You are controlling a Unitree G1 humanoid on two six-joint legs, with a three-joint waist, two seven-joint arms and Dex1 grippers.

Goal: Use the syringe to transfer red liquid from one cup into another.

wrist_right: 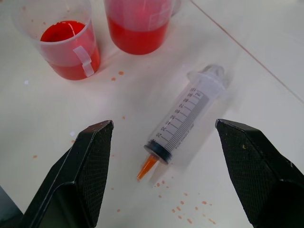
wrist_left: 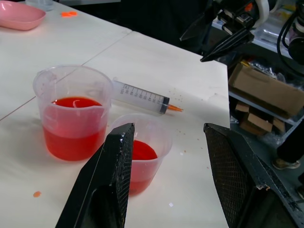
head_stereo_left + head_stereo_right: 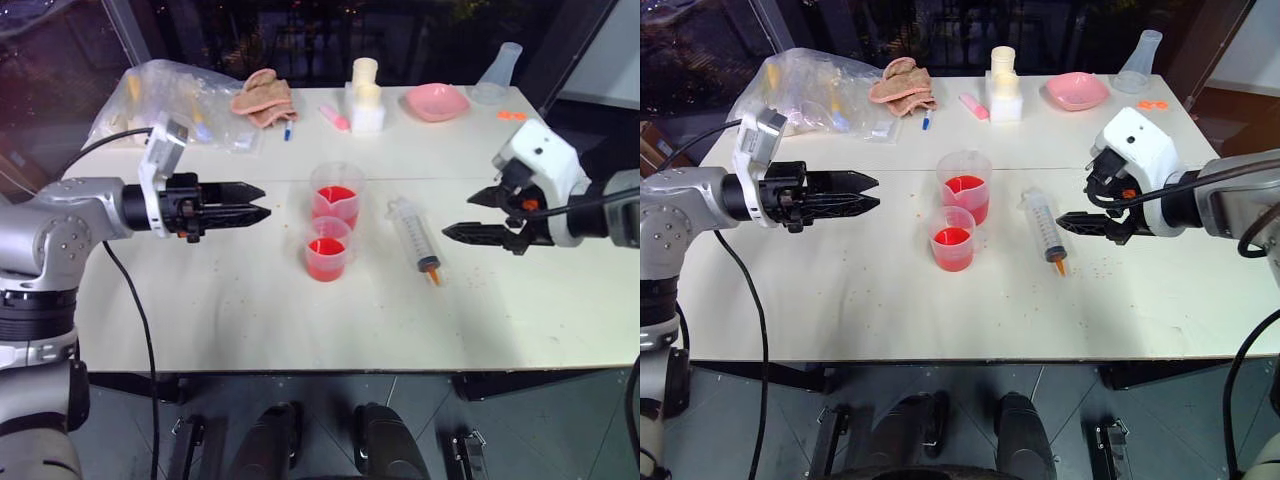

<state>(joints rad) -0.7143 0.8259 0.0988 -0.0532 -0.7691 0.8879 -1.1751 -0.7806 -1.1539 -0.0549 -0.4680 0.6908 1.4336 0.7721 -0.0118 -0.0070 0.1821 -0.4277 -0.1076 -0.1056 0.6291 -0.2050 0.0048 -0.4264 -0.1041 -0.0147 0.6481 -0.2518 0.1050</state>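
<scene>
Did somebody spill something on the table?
Yes. Small red droplets dot the white table around the orange tip of the syringe, which lies flat beside the two cups of red liquid. More specks sit near the smaller cup.

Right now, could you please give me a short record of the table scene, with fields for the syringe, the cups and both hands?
syringe: syringe lies flat on the table, orange tip toward the robot, right of the cups, held by nothing
far cup: larger cup with red liquid
near cup: smaller cup, also red liquid, close in front of the larger one
left hand: left hand open, above the table left of the cups, holding nothing
right hand: right hand open, right of the syringe, holding nothing
spills: small red drops near the syringe tip
</scene>
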